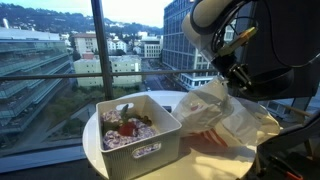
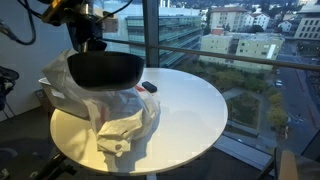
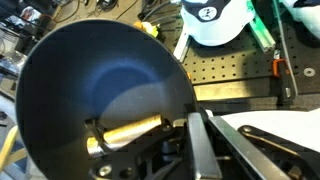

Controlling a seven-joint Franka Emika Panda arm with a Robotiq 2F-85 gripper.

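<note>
A large black bowl [image 2: 103, 68] hangs tilted above the round table [image 2: 190, 110], with my gripper [image 2: 88, 44] shut on its rim. In the wrist view the bowl's dark inside [image 3: 95, 95] fills the left half. The gripper [image 3: 200, 117] pinches the rim at the lower right, one finger [image 3: 196, 150] inside the bowl and the other outside. In an exterior view the gripper [image 1: 233, 71] is above crumpled white bags [image 1: 228, 115]. The bowl itself is hard to make out there.
A white bin [image 1: 140, 128] holding several mixed items stands on the table by the window. Crumpled white bags [image 2: 122, 125] lie under the bowl, and a small black object [image 2: 148, 87] lies beside it. My white base [image 3: 222, 20] sits on a perforated board [image 3: 235, 80] beyond the table.
</note>
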